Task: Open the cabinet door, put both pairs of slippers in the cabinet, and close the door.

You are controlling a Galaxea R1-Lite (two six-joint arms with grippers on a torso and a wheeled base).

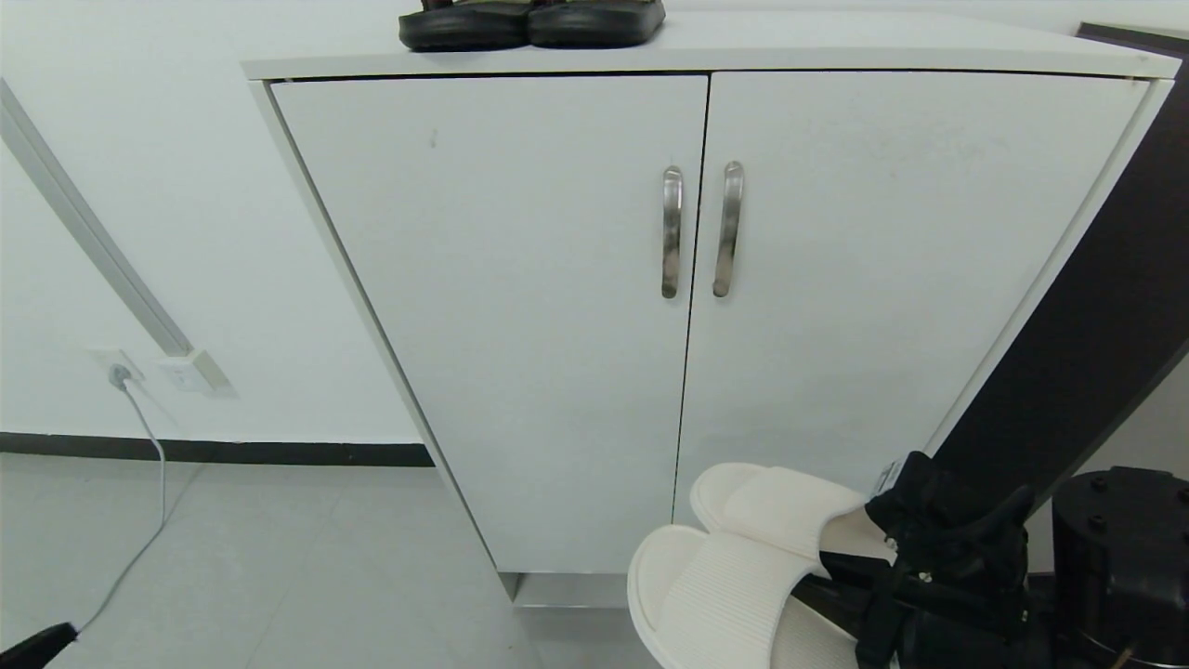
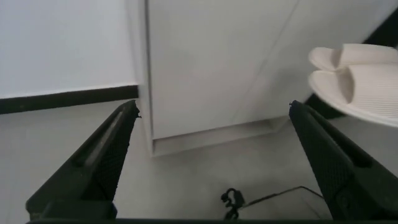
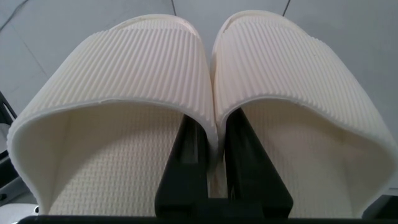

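the right gripper (image 3: 214, 134) is pinching the white slippers (image 3: 143, 68) by their 2 inner strap walls, squeezed together between its fingers, and is holding the pair in the air just in front of the lower part of the right door (image 1: 882, 279). the left gripper (image 2: 212, 107) is hanging low over the floor (image 2: 186, 180), fingers spread, holding nothing. both doors of the cabinet (image 1: 511, 325) are standing shut, their 2 handles (image 1: 672, 232) side by side at the middle seam. the black slippers (image 1: 529, 23) are sitting at the front edge of the cabinet top. i am judging that a right door swinging out could be striking the held pair, and that so narrow a pinch on soft straps could be letting 1 slipper sag or slide free.
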